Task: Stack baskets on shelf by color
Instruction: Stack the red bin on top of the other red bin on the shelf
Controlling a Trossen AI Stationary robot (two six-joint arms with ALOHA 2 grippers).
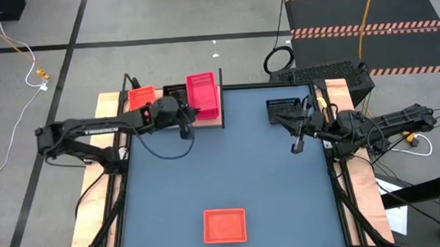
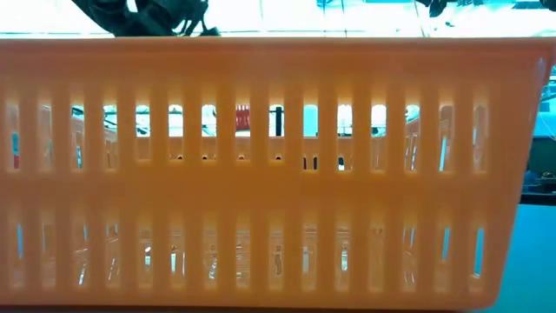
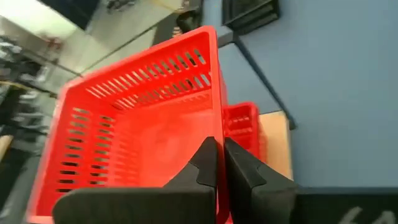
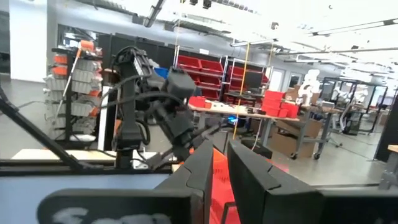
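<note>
With its fingers pinched on the pink-red basket's [image 3: 143, 124] wall, the left gripper [image 3: 217, 165] should square it over the shelf [image 1: 213, 118] stack before letting go.

Bench [image 1: 230, 161] middle open, orange basket [image 1: 225, 225] at near edge, black basket [image 1: 285, 108] far right, shelf [image 1: 174, 103] crowded far left

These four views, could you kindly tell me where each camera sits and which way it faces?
High view: overhead, looking straight down; both arms, left pincer beside the pink-red slotted plastic basket.
Low view: table height, blocked by the orange slotted plastic basket; arm parts at the top edge.
Left wrist view: past shut fingers, into that pink-red basket, shared with the high view.
Right wrist view: level toward the room; own fingers, left arm beyond.
</note>
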